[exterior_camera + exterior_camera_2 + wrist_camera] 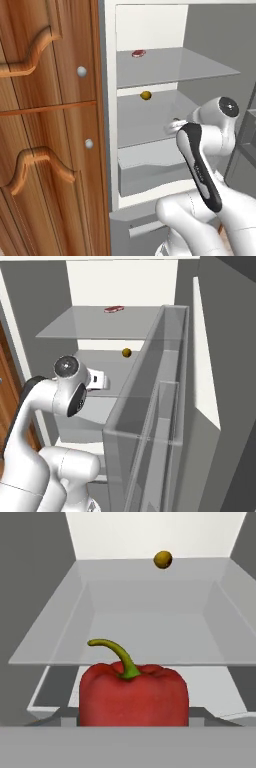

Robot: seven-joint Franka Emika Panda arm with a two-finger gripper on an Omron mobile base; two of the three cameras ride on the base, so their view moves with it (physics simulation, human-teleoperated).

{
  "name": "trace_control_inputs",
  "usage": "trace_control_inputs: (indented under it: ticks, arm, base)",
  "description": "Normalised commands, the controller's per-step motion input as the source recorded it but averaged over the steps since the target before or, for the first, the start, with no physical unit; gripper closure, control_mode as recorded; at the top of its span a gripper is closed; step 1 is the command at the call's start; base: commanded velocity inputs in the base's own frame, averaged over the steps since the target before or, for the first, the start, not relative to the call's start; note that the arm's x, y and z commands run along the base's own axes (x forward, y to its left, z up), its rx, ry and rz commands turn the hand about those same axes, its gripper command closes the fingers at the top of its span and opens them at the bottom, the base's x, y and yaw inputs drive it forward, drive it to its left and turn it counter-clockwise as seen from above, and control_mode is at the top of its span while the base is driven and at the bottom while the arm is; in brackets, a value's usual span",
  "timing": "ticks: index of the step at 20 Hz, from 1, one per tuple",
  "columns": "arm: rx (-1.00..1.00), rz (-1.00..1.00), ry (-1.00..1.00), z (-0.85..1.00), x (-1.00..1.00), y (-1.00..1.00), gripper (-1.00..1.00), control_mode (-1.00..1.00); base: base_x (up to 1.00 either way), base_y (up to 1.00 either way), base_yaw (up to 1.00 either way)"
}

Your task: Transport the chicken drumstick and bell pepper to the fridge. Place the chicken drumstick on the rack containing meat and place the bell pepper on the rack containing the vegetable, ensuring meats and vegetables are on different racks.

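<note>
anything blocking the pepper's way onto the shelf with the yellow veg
Nothing visible does. The bell pepper sits just before the shelf's front edge, and bare shelf stretches back to the vegetable at the rear.

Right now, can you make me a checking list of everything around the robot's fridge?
Surface: the second shelf is flat and grey, with only the vegetable at its back.
Job's things: bell pepper is red with a green stem, right in front of the hand camera, at the front edge of that shelf; the meat lies on the top shelf; the vegetable sits on the shelf below.
Clutter: nothing seen.
Grippers: the hand reaches into the fridge; the pepper sits at it and looks held, fingertips hidden.
Cables: nothing seen.
Surroundings: wooden cabinet doors left of the fridge; clear door bin on the open door.
</note>
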Motion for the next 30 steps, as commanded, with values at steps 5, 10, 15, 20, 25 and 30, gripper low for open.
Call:
trace_control_inputs:
  ticks: [5, 10, 15, 20, 25, 30]
  arm:
    - [0.00, 0.00, 0.04, -0.14, 0.67, 0.00, 1.00, -1.00]
    - [0.01, 0.00, 0.08, -0.21, 0.46, 0.00, 1.00, -1.00]
    - [0.01, 0.00, 0.08, -0.34, 0.50, 0.00, 1.00, -1.00]
    - [0.00, 0.01, 0.00, -0.39, 0.51, 0.00, 1.00, -1.00]
    - [0.00, 0.01, 0.00, -0.57, 0.48, 0.00, 1.00, -1.00]
    - [0.00, 0.00, 0.00, -0.42, 0.40, 0.00, 1.00, -1.00]
  base:
    - [0.00, 0.00, 0.00]
    - [0.00, 0.00, 0.00]
    - [0.00, 0.00, 0.00]
    - [0.00, 0.00, 0.00]
    - [0.00, 0.00, 0.00]
    - [0.00, 0.00, 0.00]
